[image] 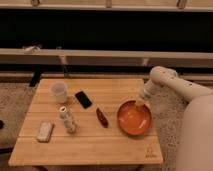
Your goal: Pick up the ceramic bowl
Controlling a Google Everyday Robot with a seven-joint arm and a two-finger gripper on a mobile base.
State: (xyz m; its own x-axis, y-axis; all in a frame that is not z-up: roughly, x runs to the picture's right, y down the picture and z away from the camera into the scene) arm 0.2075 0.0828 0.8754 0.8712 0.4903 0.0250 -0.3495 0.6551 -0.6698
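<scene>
Sitting upright, mouth up: ceramic bowl (134, 118) | round, no long axis | hand (139, 102) at far rim

High front view over table (90, 145), tool (140, 102) right

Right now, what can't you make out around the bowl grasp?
- Gripper, camera view: at the bowl's far rim; too blurred to tell if it grips the rim.
- Bowl underside: hidden by its own wall, so lifted or resting on the table is unclear.
- Arm base: cut off by the right edge.
</scene>
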